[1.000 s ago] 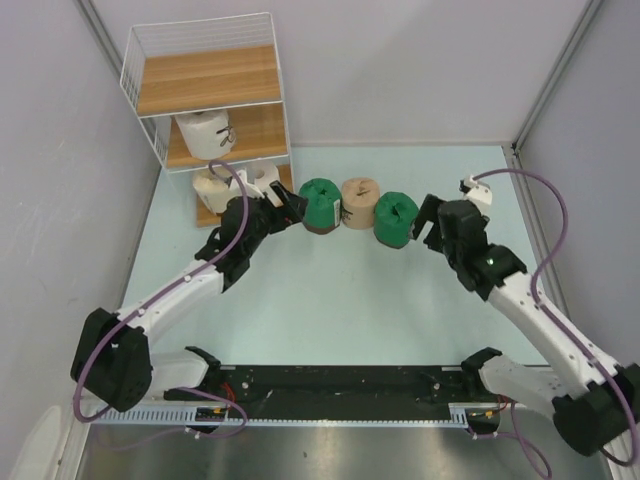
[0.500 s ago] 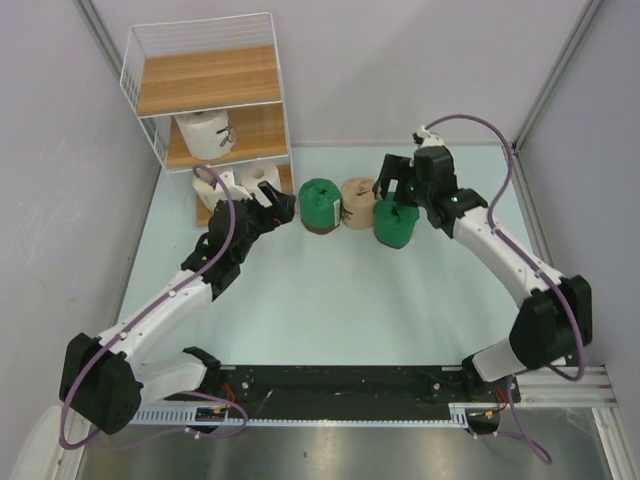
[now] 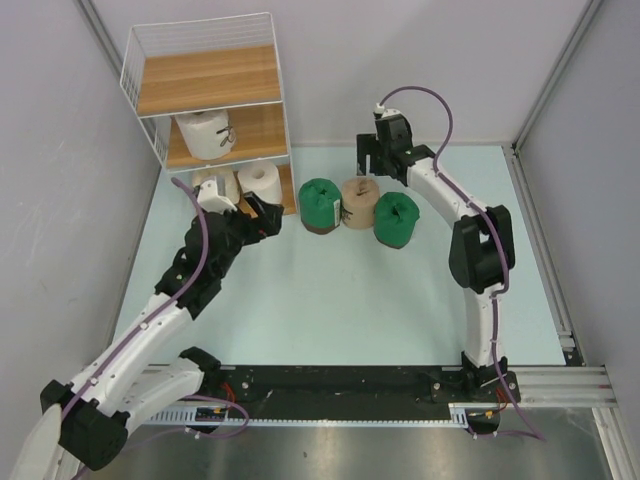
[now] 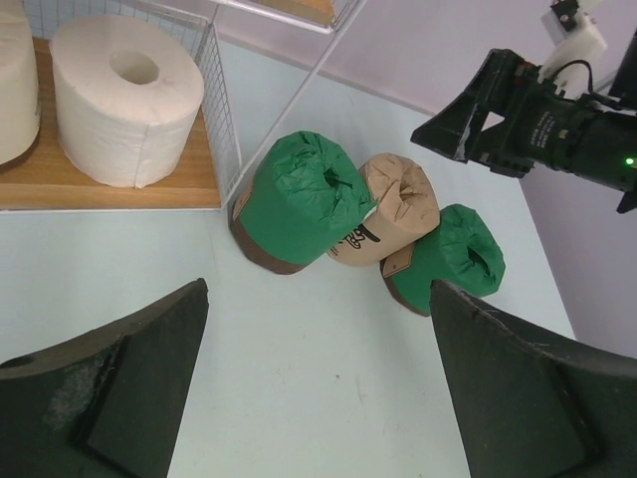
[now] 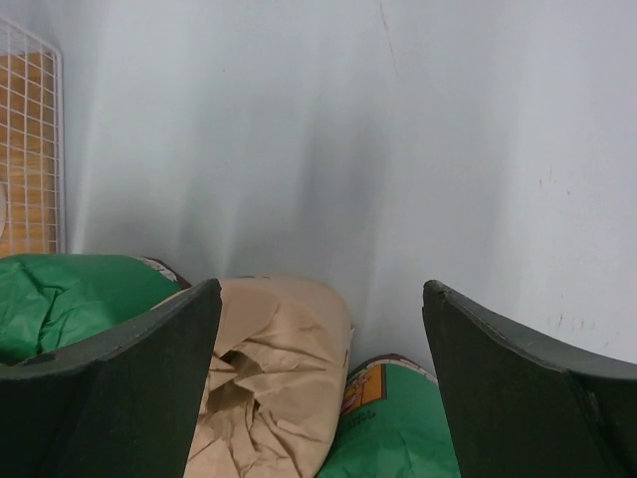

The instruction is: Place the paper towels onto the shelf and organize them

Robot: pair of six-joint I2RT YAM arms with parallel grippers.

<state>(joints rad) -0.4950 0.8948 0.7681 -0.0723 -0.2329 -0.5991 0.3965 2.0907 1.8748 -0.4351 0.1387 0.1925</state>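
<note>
**Item 1.** My left gripper (image 3: 262, 218) hangs above the left side of the pale blue-green tabletop (image 3: 350, 300), just short of the three-tier white wire shelf with light-brown wooden boards (image 3: 205, 78). The jaws are spread wide and hold nothing. I judge it stands off here so the shelf front is free for loading.

**Item 2.** A short fat roll in dark green wrap, the right green roll (image 3: 396, 220), is the nearest of a row of three toward the far edge.

**Item 3.** The tan-beige paper-wrapped roll (image 3: 360, 200) sits mid-row, tight against both neighbours. The left green roll (image 3: 320, 203) is just beside the shelf's right wire wall.

**Item 4.** The bottom board holds a cream-white bare roll (image 4: 124, 100) at its right end. A second cream-white roll (image 3: 222, 180) stands beside it, both upright.

**Item 5.** My right gripper (image 5: 320, 289) is over the far side of the row. Its jaws are spread and straddle the tan roll from above without touching it. I judge this the approach for a pick. The crowding neighbours leave my fingers little room, so a green roll may get nudged.

**Item 6.** The middle board holds a single cream-white roll with a dark mark (image 3: 205, 133). The top board, in the far left corner, carries none. By my count three are shelved and three remain.
</note>
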